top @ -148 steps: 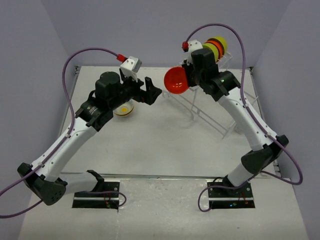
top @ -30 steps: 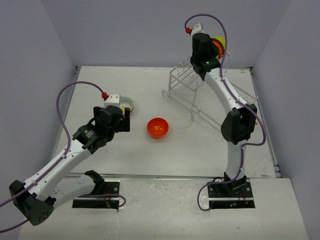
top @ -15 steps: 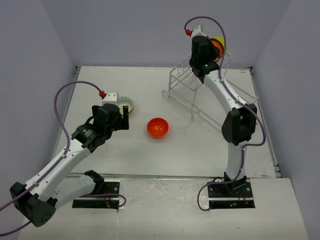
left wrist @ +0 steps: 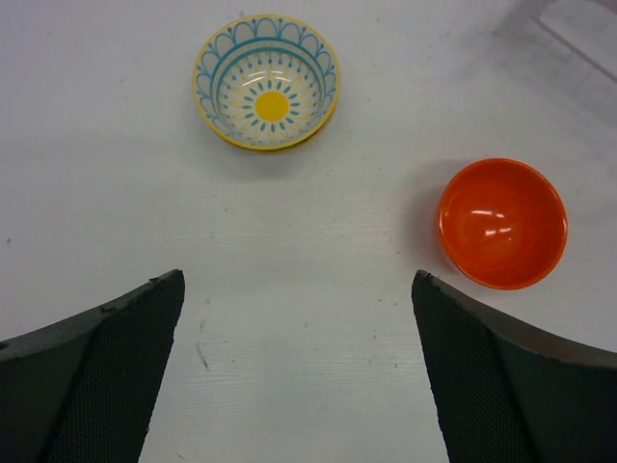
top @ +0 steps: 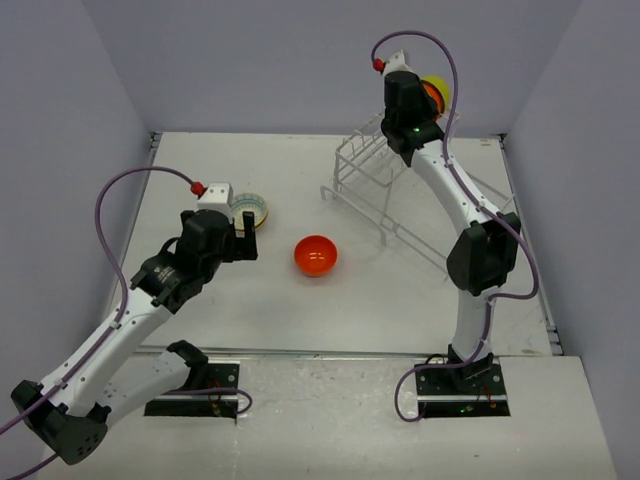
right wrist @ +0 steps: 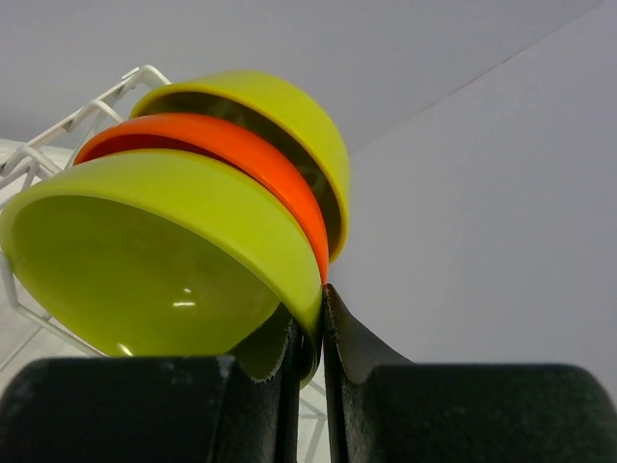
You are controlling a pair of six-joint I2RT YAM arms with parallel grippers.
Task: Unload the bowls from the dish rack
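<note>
The white wire dish rack (top: 370, 178) stands at the far right of the table. Three bowls lean in its far end: a lime-green bowl (right wrist: 164, 260) nearest, an orange-red bowl (right wrist: 241, 159) behind it, a second lime-green bowl (right wrist: 289, 116) last. My right gripper (right wrist: 318, 328) is shut on the rim of the nearest lime-green bowl. An orange-red bowl (top: 315, 256) sits mid-table and shows in the left wrist view (left wrist: 502, 223). A cream bowl with blue pattern (left wrist: 267, 81) sits on a yellow bowl (left wrist: 253, 143). My left gripper (left wrist: 299, 376) is open above bare table.
The rack's long sloping rails (top: 420, 235) run toward the near right. The purple back wall is close behind the rack. The right arm (top: 470, 215) stretches along the rack's right side.
My left arm has drawn back to the left, away from the orange-red bowl on the table. My right gripper has moved to the bowls in the rack.
</note>
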